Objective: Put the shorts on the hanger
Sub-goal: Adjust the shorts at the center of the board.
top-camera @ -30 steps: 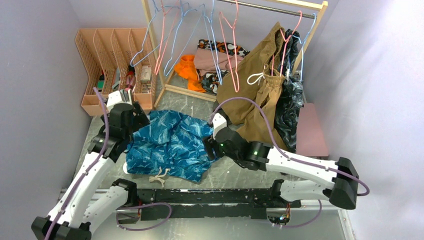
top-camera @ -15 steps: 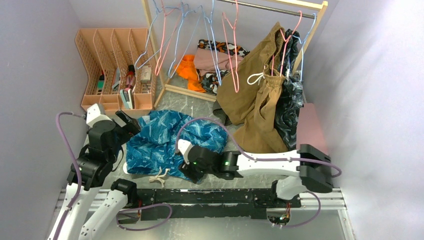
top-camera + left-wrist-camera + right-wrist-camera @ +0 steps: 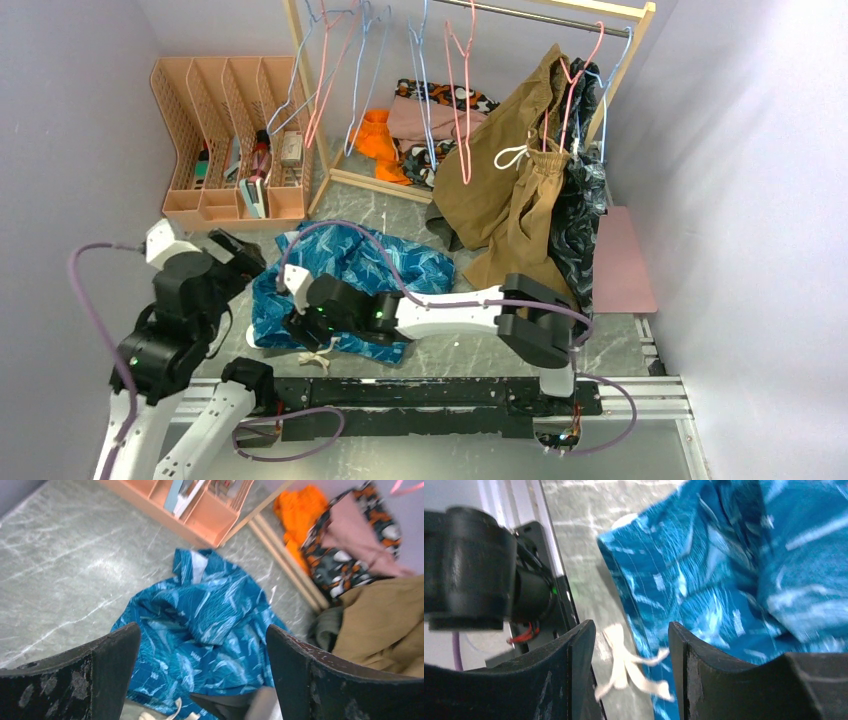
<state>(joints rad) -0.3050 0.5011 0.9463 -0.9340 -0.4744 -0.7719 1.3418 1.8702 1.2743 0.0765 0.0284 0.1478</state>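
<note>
Evidently, the shorts (image 3: 345, 285) are seen crumpled on the table (image 3: 450, 350), well apart from the hanger (image 3: 461, 120). The right gripper (image 3: 629, 627) is held spread over the drawstring (image 3: 631, 667), presumably for pickup, and the left gripper (image 3: 202, 630) is spread wide.

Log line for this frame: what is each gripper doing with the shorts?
shorts: crumpled on table, unheld | left gripper: open, beside shorts | right gripper: open, over drawstring | stage: pre-grasp

White arm links (image 3: 440, 312), black joints (image 3: 185, 290), purple cables (image 3: 345, 226), green status lights (image 3: 320, 311), scuffed black jaws
</note>
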